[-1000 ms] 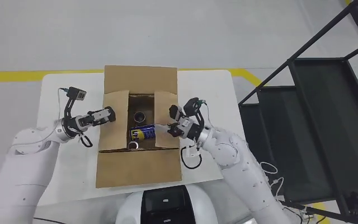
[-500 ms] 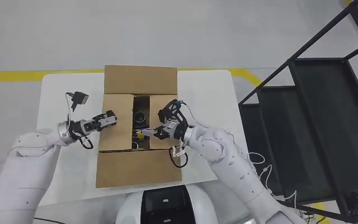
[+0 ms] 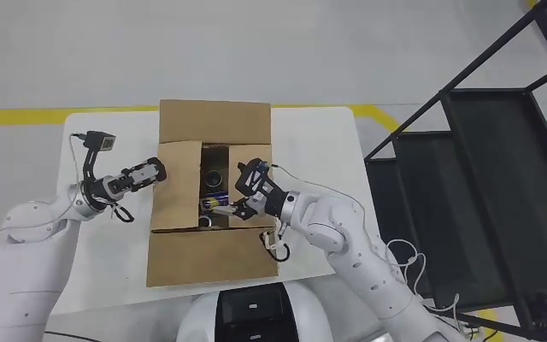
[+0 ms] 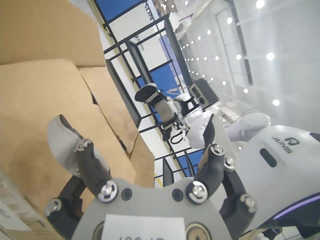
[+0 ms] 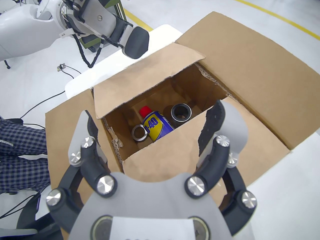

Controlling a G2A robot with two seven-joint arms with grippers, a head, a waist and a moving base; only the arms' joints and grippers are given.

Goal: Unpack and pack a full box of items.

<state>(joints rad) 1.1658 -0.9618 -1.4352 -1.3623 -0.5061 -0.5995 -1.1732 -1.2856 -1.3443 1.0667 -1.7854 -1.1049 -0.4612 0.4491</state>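
Observation:
A brown cardboard box (image 3: 214, 256) stands mid-table with its far and near flaps laid outward. Its two side flaps lean in over a narrow opening. Inside lie a blue and yellow spray can (image 5: 156, 124) with a red cap, a silver ring (image 5: 139, 133) and a black cylinder (image 5: 181, 112); the can (image 3: 214, 203) also peeks through the gap from above. My right gripper (image 3: 244, 192) is open over the right side flap (image 5: 170, 156), its fingers astride the flap's edge. My left gripper (image 3: 154, 169) is open just outside the left side flap (image 4: 50, 96).
The white table (image 3: 316, 145) has bare room on both sides of the box. Black metal stairs (image 3: 461, 188) stand off the table's right side. A yellow floor line (image 3: 34, 115) runs behind the table.
My right gripper has moved left, pushing the right side flap inward and narrowing the opening. My left gripper has drawn back slightly from the left flap.

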